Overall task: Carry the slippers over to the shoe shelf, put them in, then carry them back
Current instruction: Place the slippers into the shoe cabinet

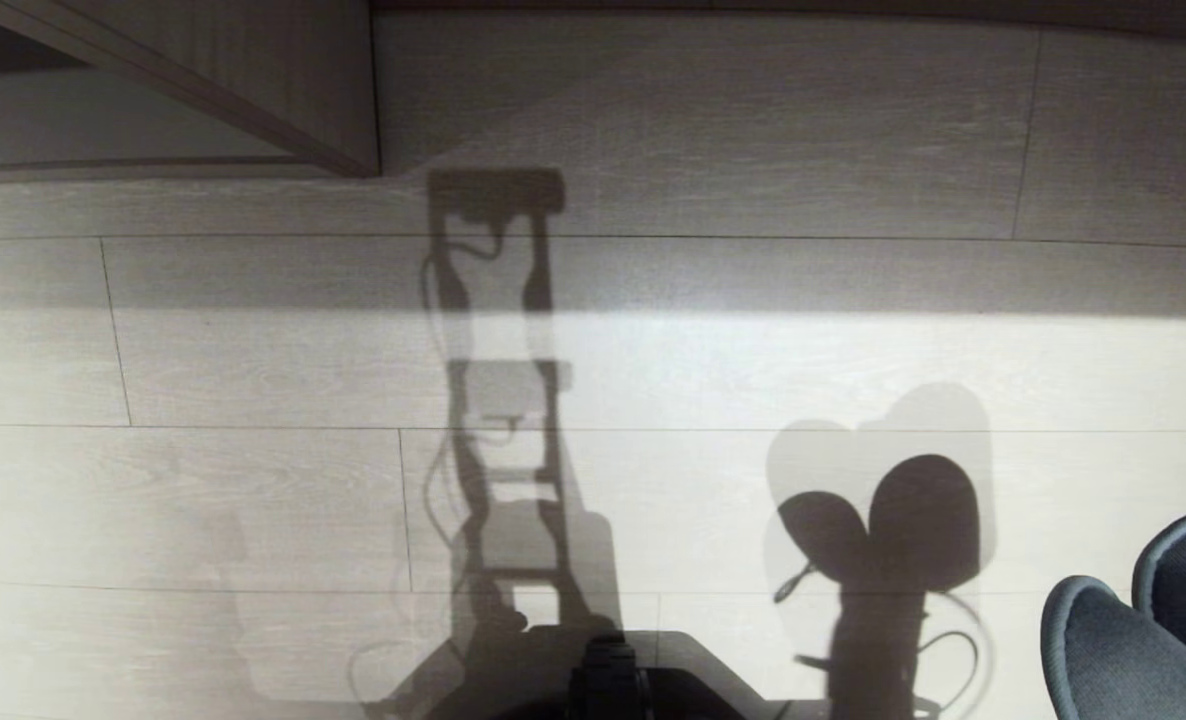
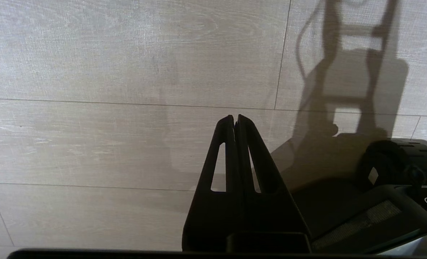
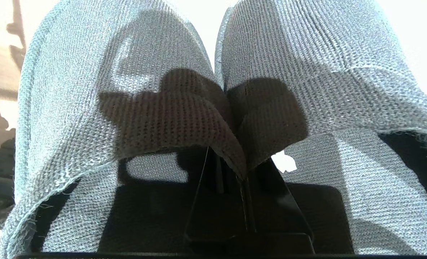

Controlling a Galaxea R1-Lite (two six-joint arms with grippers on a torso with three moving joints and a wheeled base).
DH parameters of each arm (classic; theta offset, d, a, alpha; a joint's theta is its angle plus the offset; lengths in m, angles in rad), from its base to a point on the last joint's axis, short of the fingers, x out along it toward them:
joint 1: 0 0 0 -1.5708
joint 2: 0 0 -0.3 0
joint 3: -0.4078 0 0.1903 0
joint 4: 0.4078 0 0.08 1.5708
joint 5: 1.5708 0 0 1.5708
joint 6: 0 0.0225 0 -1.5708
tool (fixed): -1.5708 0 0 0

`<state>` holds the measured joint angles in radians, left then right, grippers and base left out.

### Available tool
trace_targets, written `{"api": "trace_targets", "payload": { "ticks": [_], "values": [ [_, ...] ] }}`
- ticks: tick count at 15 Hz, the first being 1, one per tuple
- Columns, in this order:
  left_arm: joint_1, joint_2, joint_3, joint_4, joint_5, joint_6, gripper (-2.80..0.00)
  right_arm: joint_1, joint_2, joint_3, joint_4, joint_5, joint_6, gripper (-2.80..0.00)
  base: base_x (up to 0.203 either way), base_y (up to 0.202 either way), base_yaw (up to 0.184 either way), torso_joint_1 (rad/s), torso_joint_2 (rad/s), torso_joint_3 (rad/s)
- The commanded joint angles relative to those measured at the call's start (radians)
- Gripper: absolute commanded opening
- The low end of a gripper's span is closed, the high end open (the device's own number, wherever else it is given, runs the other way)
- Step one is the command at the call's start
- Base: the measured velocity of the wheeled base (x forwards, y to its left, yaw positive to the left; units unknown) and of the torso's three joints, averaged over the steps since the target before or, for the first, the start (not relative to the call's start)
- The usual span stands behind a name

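Two dark woven slippers [image 3: 134, 72] hang side by side and fill the right wrist view. My right gripper [image 3: 235, 169] is shut on the inner edges of both toe bands, pinched together between its fingers [image 3: 271, 187]. In the head view only the slippers' rounded ends [image 1: 1103, 650] show, at the bottom right corner, raised off the floor; the gripper itself is out of that frame. A corner of the shoe shelf [image 1: 283, 90] with its pale bottom board sits at the top left. My left gripper [image 2: 234, 117] hangs shut and empty above the floor.
Pale wood-grain floor planks [image 1: 753, 370] stretch ahead, crossed by the robot's own shadow and the slippers' shadow [image 1: 883, 520]. The dark robot base [image 1: 613, 680] shows at the bottom edge. A darker strip runs along the far wall.
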<state>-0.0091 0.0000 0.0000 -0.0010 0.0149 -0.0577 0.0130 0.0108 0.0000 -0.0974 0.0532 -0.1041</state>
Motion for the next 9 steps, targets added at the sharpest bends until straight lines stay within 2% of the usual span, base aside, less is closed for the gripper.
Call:
{"api": "trace_targets", "payload": {
  "ticks": [1, 4, 5, 9],
  "values": [
    [0.0, 0.0, 0.0, -0.001, 0.0, -0.001, -2.8, 0.001, -0.011, 0.002, 0.016, -0.018, 0.001, -2.8, 0.0, 0.0, 0.0, 0.0, 0.0, 0.0],
    [0.0, 0.0, 0.0, -0.001, 0.0, -0.001, -2.8, 0.0, -0.012, 0.002, 0.1, -0.028, 0.014, -2.8, 0.0, 0.0, 0.0, 0.0, 0.0, 0.0],
    [0.0, 0.0, 0.0, -0.001, 0.0, -0.001, -2.8, 0.001, -0.012, 0.002, 0.102, -0.031, 0.043, -2.8, 0.0, 0.0, 0.0, 0.0, 0.0, 0.0],
    [0.0, 0.0, 0.0, -0.001, 0.0, -0.001, -2.8, 0.001, -0.012, 0.002, 0.101, -0.032, 0.05, -2.8, 0.0, 0.0, 0.0, 0.0, 0.0, 0.0]
  ]
}}
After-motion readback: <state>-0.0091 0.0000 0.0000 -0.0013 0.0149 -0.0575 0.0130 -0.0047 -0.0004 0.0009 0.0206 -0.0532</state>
